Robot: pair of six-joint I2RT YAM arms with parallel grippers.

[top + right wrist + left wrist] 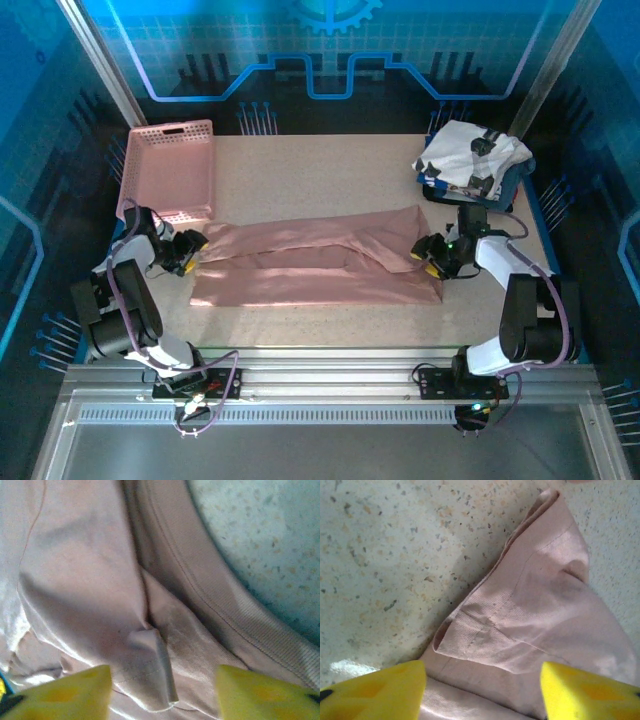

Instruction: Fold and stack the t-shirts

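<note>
Left pincer (190, 252) and right pincer (428, 255) both stood wide, holding nothing, one over each end of the pink t-shirt (320, 265), which lay as a long doubled band between them on the tabletop (300, 180). To my eye the next fold wanted both layers pinched together, edges kept level. The white t-shirt (465, 155) sat beyond the right pincer.

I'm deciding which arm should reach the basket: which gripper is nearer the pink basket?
Left. The left gripper sits just off the near edge of the pink basket, at the pink t-shirt's left end; the right gripper is across the table at its right end.
</note>
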